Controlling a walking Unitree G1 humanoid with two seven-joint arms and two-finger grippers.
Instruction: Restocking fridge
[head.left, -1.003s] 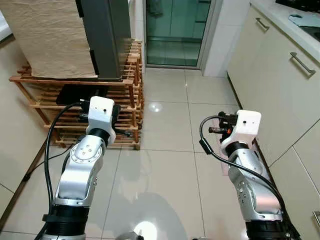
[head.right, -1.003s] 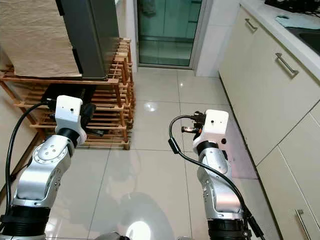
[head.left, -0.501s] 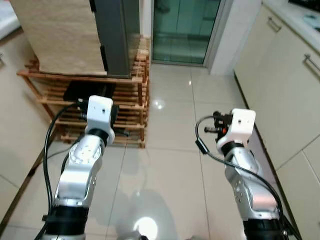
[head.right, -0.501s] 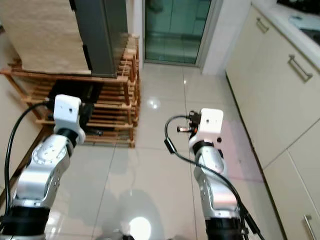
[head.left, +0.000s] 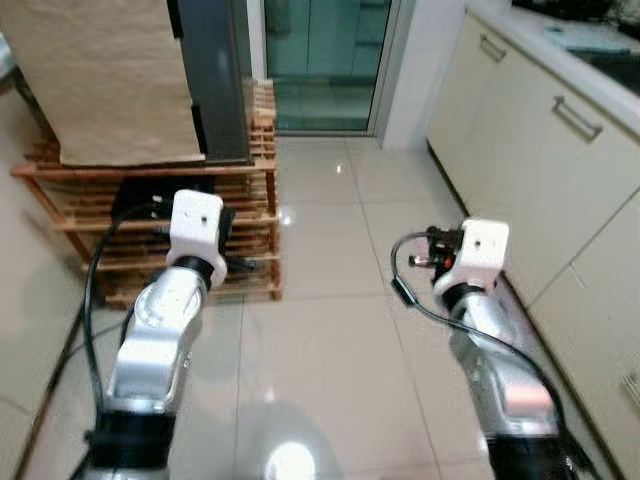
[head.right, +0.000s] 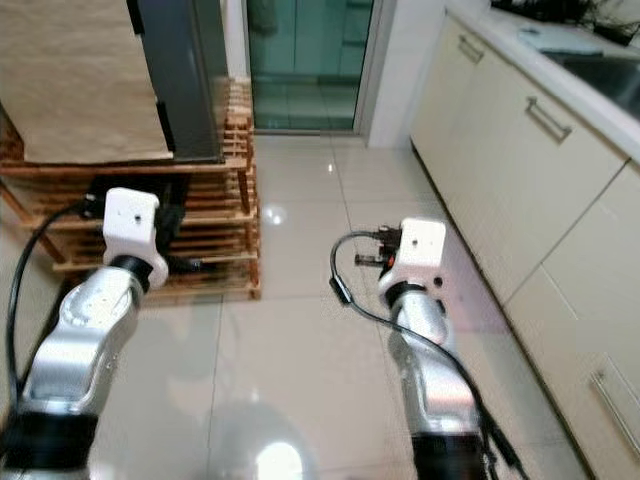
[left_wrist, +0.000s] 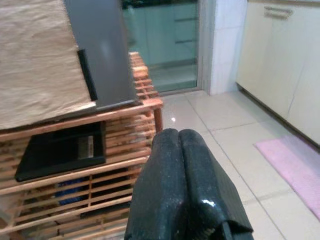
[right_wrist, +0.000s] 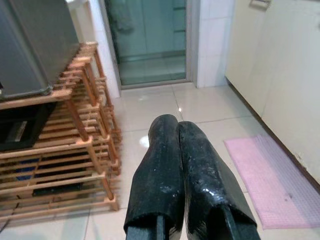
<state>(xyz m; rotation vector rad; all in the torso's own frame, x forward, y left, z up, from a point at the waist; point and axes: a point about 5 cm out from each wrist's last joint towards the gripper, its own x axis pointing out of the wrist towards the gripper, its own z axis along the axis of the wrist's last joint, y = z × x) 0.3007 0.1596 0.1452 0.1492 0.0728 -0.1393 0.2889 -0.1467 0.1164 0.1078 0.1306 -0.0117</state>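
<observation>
Glossy tiled floor, wooden rack

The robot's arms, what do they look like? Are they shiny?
Yes, both arms are shiny silver metal with rounded joints and black bands near the bottom. Each wrist carries a white boxy block. A black cable loops beside each arm. The left gripper and the right gripper each have two long black fingers with a slightly glossy, pebbly surface. Near the right wrist there is a small orange-red part.

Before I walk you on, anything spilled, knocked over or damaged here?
Nothing stands out. The floor looks clean, the wooden rack stands level with its load, the pink mat lies flat, and both the left gripper and right gripper are shut and empty.
</observation>
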